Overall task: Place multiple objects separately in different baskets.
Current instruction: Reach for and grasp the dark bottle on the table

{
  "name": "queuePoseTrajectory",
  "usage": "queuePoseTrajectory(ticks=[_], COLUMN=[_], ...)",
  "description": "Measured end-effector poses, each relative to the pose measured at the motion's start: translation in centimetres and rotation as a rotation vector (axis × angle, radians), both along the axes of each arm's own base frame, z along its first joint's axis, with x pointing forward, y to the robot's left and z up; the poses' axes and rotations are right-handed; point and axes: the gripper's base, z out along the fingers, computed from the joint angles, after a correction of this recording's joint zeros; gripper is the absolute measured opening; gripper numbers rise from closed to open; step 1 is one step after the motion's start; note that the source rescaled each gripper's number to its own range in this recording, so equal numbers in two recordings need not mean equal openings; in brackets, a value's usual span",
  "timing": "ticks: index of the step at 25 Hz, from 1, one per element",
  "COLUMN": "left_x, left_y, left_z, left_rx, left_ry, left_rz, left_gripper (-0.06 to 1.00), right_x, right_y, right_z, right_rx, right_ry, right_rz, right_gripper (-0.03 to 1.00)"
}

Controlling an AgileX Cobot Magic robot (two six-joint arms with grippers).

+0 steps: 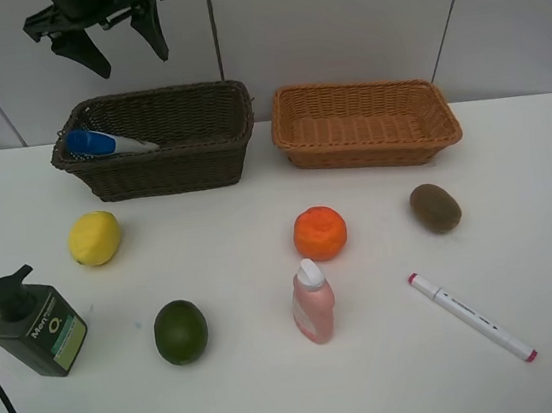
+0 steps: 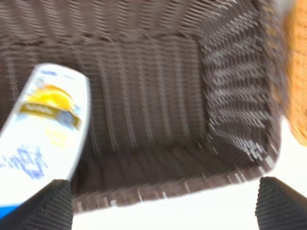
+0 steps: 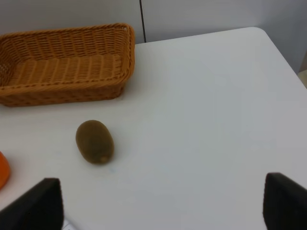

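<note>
- Left gripper (image 1: 129, 55) hangs above the dark brown basket (image 1: 166, 170), jaws wide apart and holding nothing.
- Right gripper (image 3: 162, 203) has its jaws apart too and is empty. It is out of the high view.
- The blue-capped white bottle (image 1: 107, 144) lies on its side at the left end of the dark basket. The light orange-tan basket (image 1: 369, 145) holds nothing.
- On the table: yellow lemon (image 1: 94, 238), dark green lime (image 1: 181, 331), orange (image 1: 320, 232), brown kiwi (image 1: 435, 207), black-green pump bottle (image 1: 37, 326), small pink bottle (image 1: 313, 305), white red-tipped marker (image 1: 471, 317).
- Handling, my estimate:
  - The kiwi is light and soft, and its matt skin should grip well. Take it gently across its short axis.
  - The marker is thin and likely to roll. Pinch it mid-barrel.
  - The pump bottle is probably the heaviest. Grip the body, not the pump head.
- Views:
  - The left wrist view shows the bottle's yellow label, though blurred.
  - The right wrist view shows the kiwi near the tan basket's corner, apart from it.
  - Only the high view shows the whole layout.
</note>
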Motion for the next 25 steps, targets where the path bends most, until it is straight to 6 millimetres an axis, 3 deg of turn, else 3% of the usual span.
queuePoseTrajectory(ticks=[5,8,12,19,25], left_x=[-5.0,-8.4,-14.6,-25.7,-30.8], left_y=[1.3,2.2,3.6,6.7,8.0], left_z=[2.7,3.2,4.4,3.4,-0.4], left_rx=[0.021,0.029,0.024,0.076,0.127], left_ry=[0.019,0.056,0.071,0.057,0.109], left_rz=[-0.009,0.003,0.01,-0.042,-0.131], left_gripper=[0.99,0.99,0.99,0.99,0.99], right_x=[0.0,0.0,0.0,0.0,0.0], right_y=[0.0,0.0,0.0,0.0,0.0], right_z=[0.0,0.0,0.0,0.0,0.0], right_rx=[0.0,0.0,0.0,0.0,0.0], right_ry=[0.0,0.0,0.0,0.0,0.0], right_rz=[0.0,0.0,0.0,0.0,0.0], right_gripper=[0.98,0.98,0.98,0.98,0.98])
